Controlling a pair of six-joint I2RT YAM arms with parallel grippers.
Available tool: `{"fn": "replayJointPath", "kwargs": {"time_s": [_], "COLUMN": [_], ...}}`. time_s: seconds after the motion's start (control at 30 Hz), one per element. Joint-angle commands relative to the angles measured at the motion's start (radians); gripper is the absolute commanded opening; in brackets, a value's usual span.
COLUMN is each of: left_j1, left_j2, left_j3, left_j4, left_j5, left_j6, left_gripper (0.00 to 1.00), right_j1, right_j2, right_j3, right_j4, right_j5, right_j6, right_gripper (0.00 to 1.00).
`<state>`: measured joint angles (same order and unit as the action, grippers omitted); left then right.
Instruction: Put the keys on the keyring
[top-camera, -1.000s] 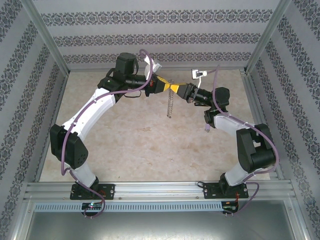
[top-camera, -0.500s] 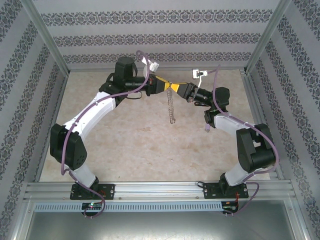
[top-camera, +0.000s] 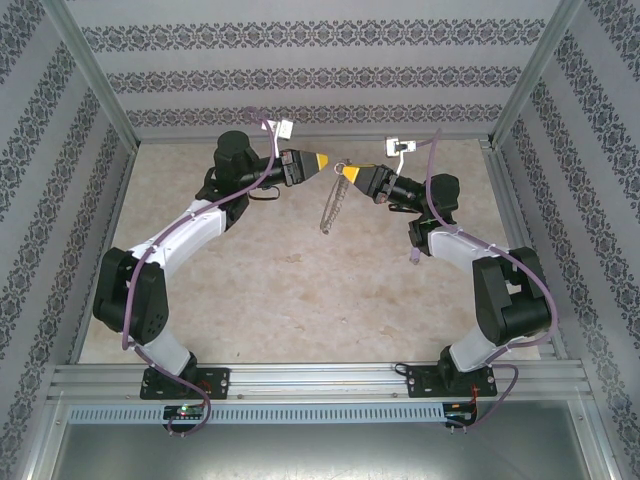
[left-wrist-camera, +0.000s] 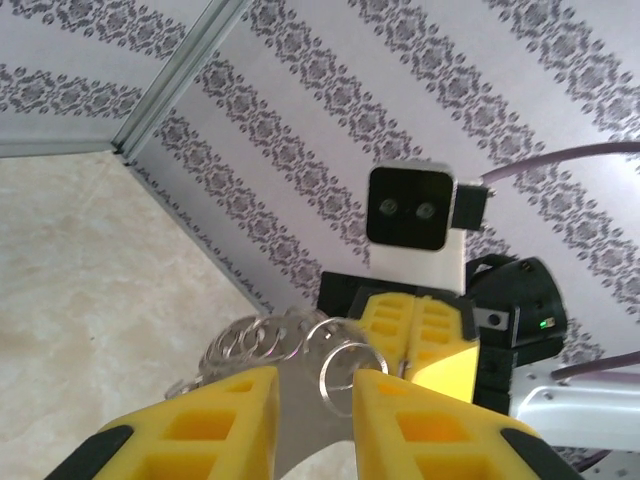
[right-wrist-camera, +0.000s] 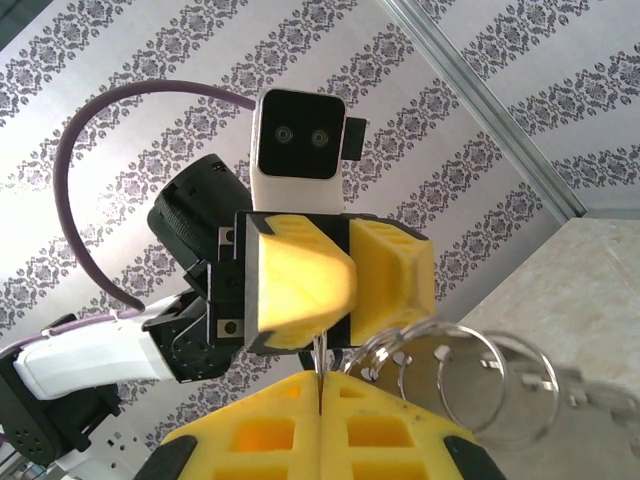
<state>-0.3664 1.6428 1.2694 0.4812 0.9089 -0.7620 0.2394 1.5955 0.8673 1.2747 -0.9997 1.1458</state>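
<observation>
The keyring (top-camera: 335, 200) hangs edge-on like a silvery chain from my right gripper (top-camera: 352, 175), above the back middle of the table. In the right wrist view my right gripper (right-wrist-camera: 320, 385) is shut on a thin metal piece of the keyring (right-wrist-camera: 495, 385), and overlapping wire loops stick out to its right. The wire loops (left-wrist-camera: 240, 345) show as a blurred silvery fringe along the hoop. My left gripper (top-camera: 322, 160) stands a little to the left of the ring, apart from it. Its yellow fingers (left-wrist-camera: 220, 420) are parted, and the loops lie beyond the tips.
The beige tabletop (top-camera: 300, 290) is enclosed by patterned walls (top-camera: 320, 80) and aluminium posts (top-camera: 90, 90). A metal rail (top-camera: 320, 380) runs along the near edge by both arm bases. The two grippers face each other closely, tip to tip.
My left gripper has opened and drawn back to the left, away from the right gripper. The keyring stayed in the right gripper and swung slightly left.
</observation>
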Motion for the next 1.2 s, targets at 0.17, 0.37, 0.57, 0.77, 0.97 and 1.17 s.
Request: {"fn": "replayJointPath", "kwargs": {"time_s": [0.17,0.37,0.57,0.77,0.97,1.17], "left_j1": [-0.029,-0.052,-0.065,-0.064,-0.064,-0.065], "left_j2": [0.005,0.008,0.011,0.001,-0.039,-0.060], "left_j3": [0.007,0.002,-0.003,-0.018,-0.026,-0.041], "left_j4": [0.161,0.123,0.093,0.057,0.023,0.024], "left_j5": [0.063,0.076,0.081,0.061,0.007,-0.017], "left_j6": [-0.096,-0.071,-0.045,-0.007,0.043,0.044], "left_gripper": [0.27,0.27,0.27,0.28,0.35,0.47], "right_j1": [-0.004,-0.004,-0.005,-0.008,-0.013,-0.013], "right_j2": [0.011,0.012,0.012,0.008,0.006,0.007], "right_j3": [0.021,0.025,0.027,0.019,0.009,0.007], "right_j4": [0.069,0.070,0.071,0.071,0.071,0.072], "right_j5": [0.024,0.027,0.028,0.029,0.032,0.033], "right_j6": [-0.017,-0.016,-0.016,-0.016,-0.018,-0.018], "right_gripper": [0.00,0.00,0.00,0.00,0.00,0.00]}}
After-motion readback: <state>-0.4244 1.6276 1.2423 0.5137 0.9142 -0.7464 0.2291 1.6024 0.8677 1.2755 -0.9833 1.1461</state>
